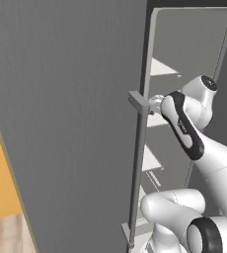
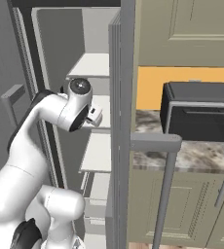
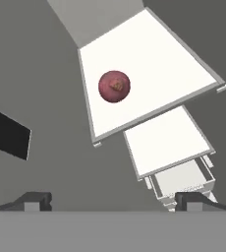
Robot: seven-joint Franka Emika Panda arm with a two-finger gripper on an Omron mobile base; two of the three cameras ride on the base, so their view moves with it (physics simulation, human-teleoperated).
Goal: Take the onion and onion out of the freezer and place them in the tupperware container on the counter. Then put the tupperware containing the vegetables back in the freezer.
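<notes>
Freezer [image 2: 55, 58] door open. My gripper [image 3: 112, 202] spread wide, empty, above shelf [image 3: 159, 64] with one onion [image 3: 114, 86]. One onion already taken out; tupperware steps remain.

Kitchen: open freezer [image 2: 60, 58], stone counter [image 2: 196, 155], toaster oven [image 2: 199, 112], beige cabinets [image 2: 192, 204].
</notes>
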